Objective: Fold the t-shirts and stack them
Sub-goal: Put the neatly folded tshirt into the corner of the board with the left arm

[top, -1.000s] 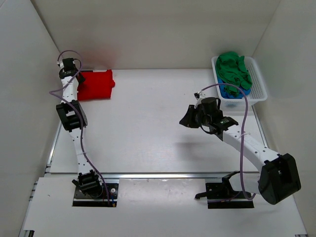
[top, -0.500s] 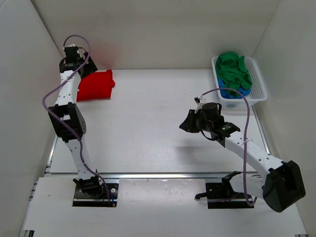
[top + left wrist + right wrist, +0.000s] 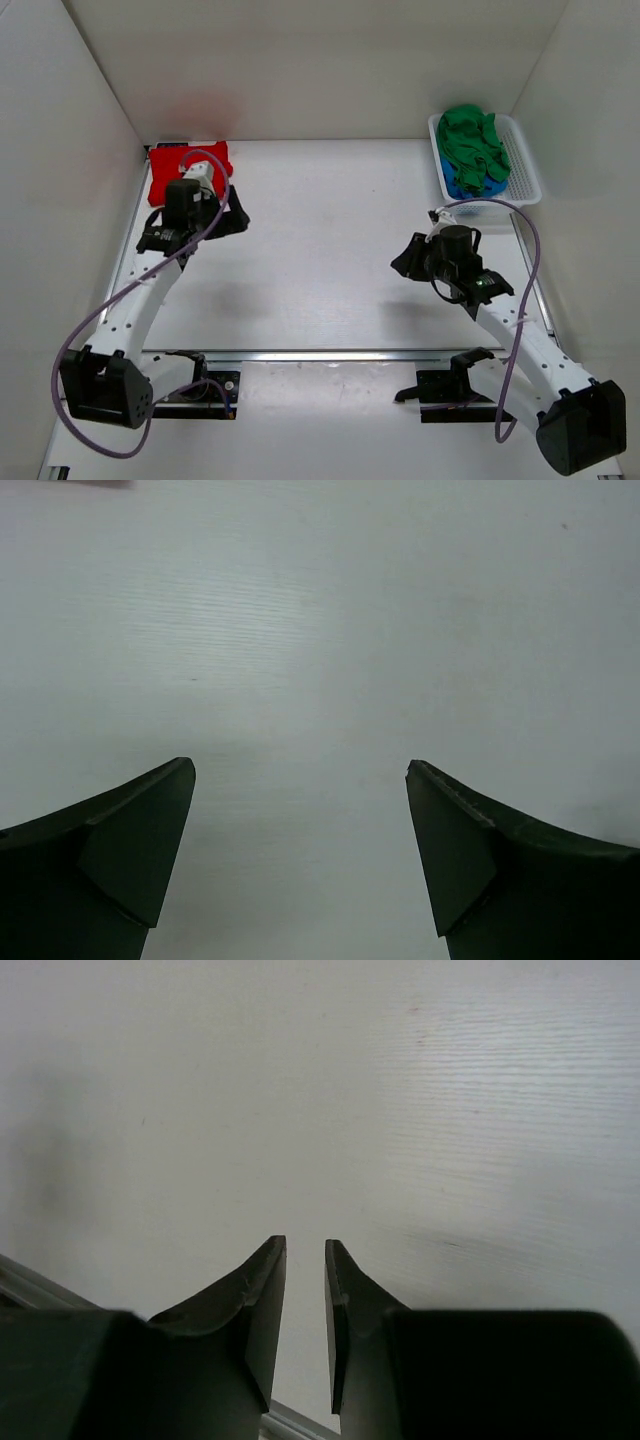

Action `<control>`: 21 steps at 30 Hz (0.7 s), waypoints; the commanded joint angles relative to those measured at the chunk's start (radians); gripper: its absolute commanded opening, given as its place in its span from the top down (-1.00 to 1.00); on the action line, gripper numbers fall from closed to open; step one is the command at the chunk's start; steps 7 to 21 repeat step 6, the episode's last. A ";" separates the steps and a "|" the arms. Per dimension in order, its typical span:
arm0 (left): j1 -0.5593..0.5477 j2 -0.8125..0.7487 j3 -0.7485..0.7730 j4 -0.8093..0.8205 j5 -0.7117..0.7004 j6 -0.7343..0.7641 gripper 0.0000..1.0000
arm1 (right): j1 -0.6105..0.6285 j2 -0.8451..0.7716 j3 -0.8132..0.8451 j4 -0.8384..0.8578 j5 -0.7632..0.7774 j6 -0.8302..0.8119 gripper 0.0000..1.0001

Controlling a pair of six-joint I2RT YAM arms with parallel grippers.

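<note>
**Red t-shirt [image 3: 163, 180] folded at the table's far-left corner; green t-shirt [image 3: 472, 138] and blue t-shirt [image 3: 468, 186] in the basket [image 3: 528, 170].**

The red t-shirt lies flat on the table [image 3: 320, 270]. The green t-shirt sits crumpled on top of the blue t-shirt inside the white perforated basket at the far-right corner. The left gripper [image 3: 300, 765] is above the table just beside the red t-shirt, on its near-right side, jaws spread wide and empty. The right gripper [image 3: 305, 1242] is over bare table on the near side of the basket, jaws a narrow slit apart, holding nothing.
</note>
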 commanded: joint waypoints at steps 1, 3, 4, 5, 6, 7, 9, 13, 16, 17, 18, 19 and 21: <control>-0.112 -0.051 -0.013 0.021 -0.018 0.032 -0.98 | -0.021 -0.066 0.010 -0.033 0.047 -0.044 0.59; -0.161 -0.056 -0.045 -0.011 -0.055 0.041 -0.97 | -0.067 -0.086 0.014 -0.033 0.035 -0.066 0.60; -0.171 -0.055 -0.070 -0.011 -0.041 0.040 -0.97 | -0.078 -0.089 0.013 -0.033 0.024 -0.080 0.58; -0.159 -0.039 -0.091 -0.013 -0.020 0.041 -0.96 | -0.099 -0.092 0.032 -0.035 0.026 -0.086 0.58; -0.152 -0.032 -0.096 -0.025 -0.018 0.046 -0.98 | -0.128 -0.080 0.048 -0.044 0.018 -0.108 0.55; -0.152 -0.032 -0.096 -0.025 -0.018 0.046 -0.98 | -0.128 -0.080 0.048 -0.044 0.018 -0.108 0.55; -0.152 -0.032 -0.096 -0.025 -0.018 0.046 -0.98 | -0.128 -0.080 0.048 -0.044 0.018 -0.108 0.55; -0.152 -0.032 -0.096 -0.025 -0.018 0.046 -0.98 | -0.128 -0.080 0.048 -0.044 0.018 -0.108 0.55; -0.152 -0.032 -0.096 -0.025 -0.018 0.046 -0.98 | -0.128 -0.080 0.048 -0.044 0.018 -0.108 0.55; -0.152 -0.032 -0.096 -0.025 -0.018 0.046 -0.98 | -0.128 -0.080 0.048 -0.044 0.018 -0.108 0.55; -0.152 -0.032 -0.096 -0.025 -0.018 0.046 -0.98 | -0.128 -0.080 0.048 -0.044 0.018 -0.108 0.55; -0.152 -0.032 -0.096 -0.025 -0.018 0.046 -0.98 | -0.128 -0.080 0.048 -0.044 0.018 -0.108 0.55; -0.152 -0.032 -0.096 -0.025 -0.018 0.046 -0.98 | -0.128 -0.080 0.048 -0.044 0.018 -0.108 0.55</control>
